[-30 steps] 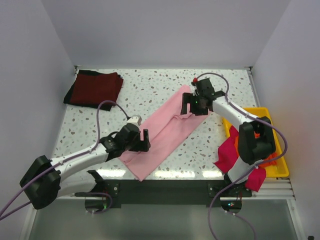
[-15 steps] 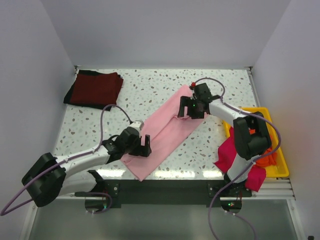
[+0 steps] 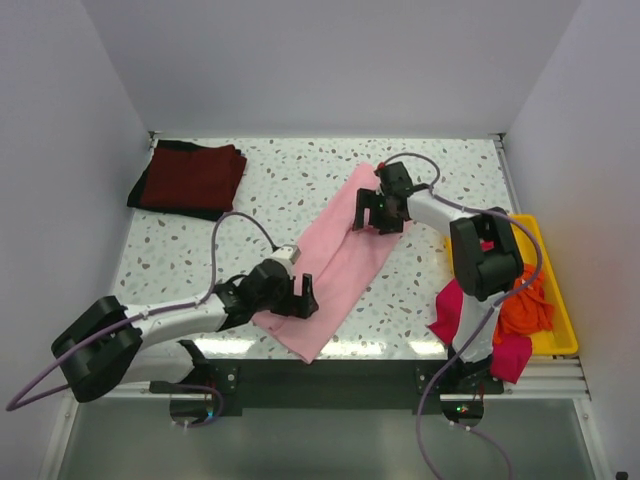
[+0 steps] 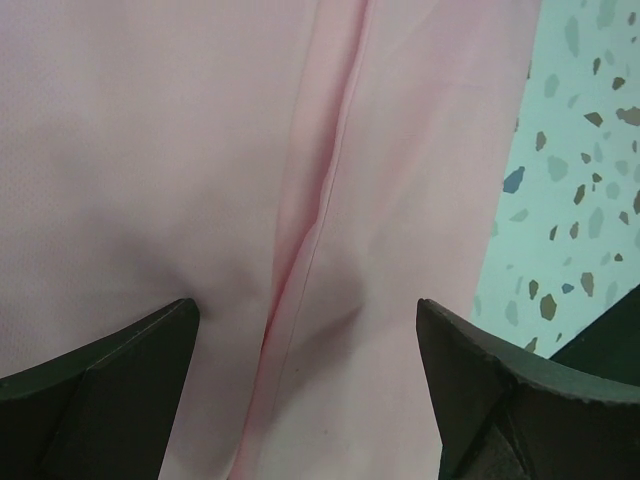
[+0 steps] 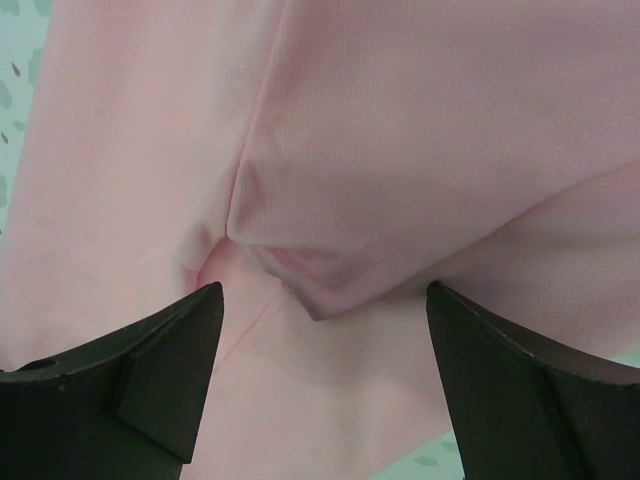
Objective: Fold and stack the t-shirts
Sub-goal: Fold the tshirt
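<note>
A pale pink t-shirt (image 3: 340, 255), folded into a long strip, lies diagonally across the table's middle. My left gripper (image 3: 300, 297) is open and pressed down over its near end; the left wrist view shows pink cloth (image 4: 300, 150) and a fold seam between the spread fingers (image 4: 110, 370). My right gripper (image 3: 377, 210) is open over the strip's far end; the right wrist view shows a folded sleeve corner (image 5: 330, 270) between its fingers (image 5: 150, 370). A folded dark maroon t-shirt (image 3: 192, 177) lies on a black one at the back left. Magenta (image 3: 455, 305) and orange (image 3: 522, 310) tees lie at the right.
A yellow tray (image 3: 556, 330) stands at the right edge, holding the orange and magenta cloth, which spills over its near side. The speckled table (image 3: 300, 175) shows between the pink strip and the maroon stack. White walls close the back and sides.
My left gripper slid right and nearer along the pink strip's near end. My right gripper lowered over the far end. The strip's near tip shifted right.
</note>
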Controlling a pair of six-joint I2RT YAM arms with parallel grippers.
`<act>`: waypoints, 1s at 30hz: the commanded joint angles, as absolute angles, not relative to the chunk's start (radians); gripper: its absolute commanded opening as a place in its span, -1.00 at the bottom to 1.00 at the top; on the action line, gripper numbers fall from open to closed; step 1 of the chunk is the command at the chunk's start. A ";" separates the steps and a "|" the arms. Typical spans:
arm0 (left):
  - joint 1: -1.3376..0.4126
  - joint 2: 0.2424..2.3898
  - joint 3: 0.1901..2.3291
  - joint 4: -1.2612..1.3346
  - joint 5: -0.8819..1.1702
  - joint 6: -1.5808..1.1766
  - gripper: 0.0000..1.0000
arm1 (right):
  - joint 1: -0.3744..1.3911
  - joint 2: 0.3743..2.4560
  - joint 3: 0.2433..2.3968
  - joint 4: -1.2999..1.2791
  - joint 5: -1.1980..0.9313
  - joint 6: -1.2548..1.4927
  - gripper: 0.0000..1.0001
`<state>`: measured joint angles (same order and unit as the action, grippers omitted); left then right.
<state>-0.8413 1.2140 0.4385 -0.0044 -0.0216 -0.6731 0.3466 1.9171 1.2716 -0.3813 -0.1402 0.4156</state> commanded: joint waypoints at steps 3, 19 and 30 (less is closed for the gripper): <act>-0.916 1.304 0.460 0.028 0.043 -0.785 0.91 | 0.347 2.009 1.379 -0.405 -0.066 0.408 0.71; -1.052 1.565 0.744 0.018 0.031 -0.839 0.93 | 0.347 2.224 1.692 -0.465 -0.090 0.393 0.71; -1.052 1.528 0.811 0.008 0.025 -0.807 0.98 | 0.348 2.237 1.767 -0.397 -0.227 0.384 0.82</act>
